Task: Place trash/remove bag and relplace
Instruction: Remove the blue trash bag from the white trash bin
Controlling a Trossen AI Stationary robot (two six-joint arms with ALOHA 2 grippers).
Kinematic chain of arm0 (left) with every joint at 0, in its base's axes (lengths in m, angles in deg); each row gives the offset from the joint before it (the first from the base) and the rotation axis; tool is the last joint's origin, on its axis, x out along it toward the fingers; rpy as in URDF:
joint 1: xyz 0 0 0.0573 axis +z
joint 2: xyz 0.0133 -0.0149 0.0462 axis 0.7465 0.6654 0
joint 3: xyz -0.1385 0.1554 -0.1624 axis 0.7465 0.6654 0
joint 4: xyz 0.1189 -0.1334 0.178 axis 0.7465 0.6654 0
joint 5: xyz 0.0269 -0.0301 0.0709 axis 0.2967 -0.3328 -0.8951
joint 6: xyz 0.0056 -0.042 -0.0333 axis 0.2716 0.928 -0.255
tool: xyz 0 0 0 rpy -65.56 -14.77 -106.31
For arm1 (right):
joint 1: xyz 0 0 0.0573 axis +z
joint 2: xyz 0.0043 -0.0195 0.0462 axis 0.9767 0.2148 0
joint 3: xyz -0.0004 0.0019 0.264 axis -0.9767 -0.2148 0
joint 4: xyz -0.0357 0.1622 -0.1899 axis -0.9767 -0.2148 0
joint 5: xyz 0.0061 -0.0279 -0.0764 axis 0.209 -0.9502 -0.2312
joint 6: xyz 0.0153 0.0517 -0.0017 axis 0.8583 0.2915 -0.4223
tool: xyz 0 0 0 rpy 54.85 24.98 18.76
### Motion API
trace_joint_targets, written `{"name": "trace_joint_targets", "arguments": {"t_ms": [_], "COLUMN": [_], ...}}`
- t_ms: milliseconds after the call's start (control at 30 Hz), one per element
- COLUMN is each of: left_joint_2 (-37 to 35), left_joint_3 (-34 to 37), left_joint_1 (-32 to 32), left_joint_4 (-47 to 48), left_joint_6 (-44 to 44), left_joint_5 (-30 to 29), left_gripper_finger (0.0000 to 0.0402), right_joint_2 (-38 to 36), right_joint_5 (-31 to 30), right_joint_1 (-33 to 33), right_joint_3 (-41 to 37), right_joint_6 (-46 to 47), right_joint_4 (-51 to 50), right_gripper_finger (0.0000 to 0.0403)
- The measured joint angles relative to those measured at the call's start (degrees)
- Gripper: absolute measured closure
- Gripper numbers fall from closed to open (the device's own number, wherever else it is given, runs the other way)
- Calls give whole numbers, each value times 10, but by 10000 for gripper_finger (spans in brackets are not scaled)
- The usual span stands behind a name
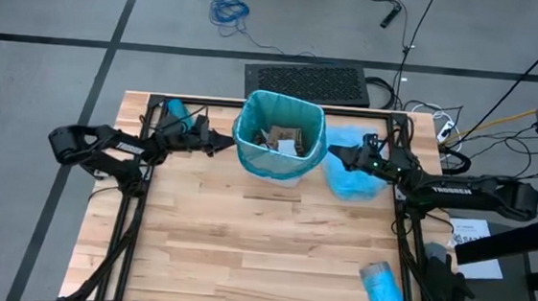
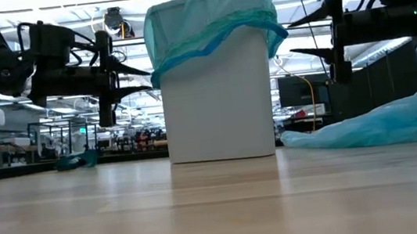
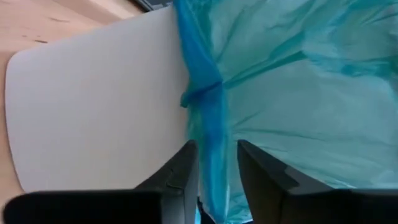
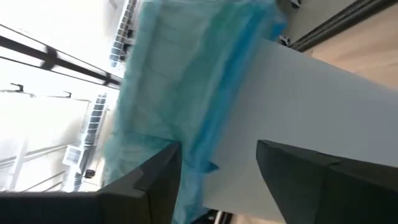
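Note:
A white bin (image 1: 278, 161) stands at the table's far middle. A teal bag (image 1: 282, 108) lines it, the bag's rim folded down over the bin's edge (image 2: 209, 22). The trash (image 1: 284, 137), brown paper wads and a white piece, lies inside. My left gripper (image 1: 229, 145) is level at the bin's left side, open, its fingers either side of the bag's darker hem (image 3: 211, 124). My right gripper (image 1: 330, 153) is level at the bin's right side, half open, with the bag's hem (image 4: 211, 124) ahead between its fingers.
A loose pale blue bag (image 1: 352, 174) lies heaped on the table right of the bin, under my right arm. A blue packet (image 1: 383, 289) lies at the near right corner and a teal item (image 1: 178, 112) at the far left. The table's near half is bare wood (image 1: 261, 256).

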State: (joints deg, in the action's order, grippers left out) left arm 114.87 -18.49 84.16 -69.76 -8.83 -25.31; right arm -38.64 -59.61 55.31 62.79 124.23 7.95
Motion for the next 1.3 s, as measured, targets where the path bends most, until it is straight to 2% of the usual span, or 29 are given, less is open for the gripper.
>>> {"name": "trace_joint_targets", "arguments": {"t_ms": [233,533,633,833,900,1167,1300], "left_joint_2": [15,15,15,15,15,15,15], "left_joint_3": [-1,-1,-1,-6,-13,-19,-19], "left_joint_1": [0,0,0,0,-5,-8,-8], "left_joint_4": [1,-10,-10,-23,-21,17,9], "left_joint_6": [-1,-2,-2,-7,-13,-30,-48], "left_joint_5": [1,-3,-9,-20,-20,-17,-18], "left_gripper_finger": [281,281,281,281,281,281,318], "right_joint_2": [46,62,62,62,62,62,62], "right_joint_5": [15,14,14,14,14,13,14], "right_joint_1": [0,0,0,0,0,0,0], "right_joint_3": [38,39,39,39,39,40,40], "right_joint_6": [-14,-21,-23,-35,-39,-37,-36], "right_joint_4": [-12,-8,-8,-8,-2,0,0], "right_gripper_finger": [218,242,273,378,396,337,332]}}
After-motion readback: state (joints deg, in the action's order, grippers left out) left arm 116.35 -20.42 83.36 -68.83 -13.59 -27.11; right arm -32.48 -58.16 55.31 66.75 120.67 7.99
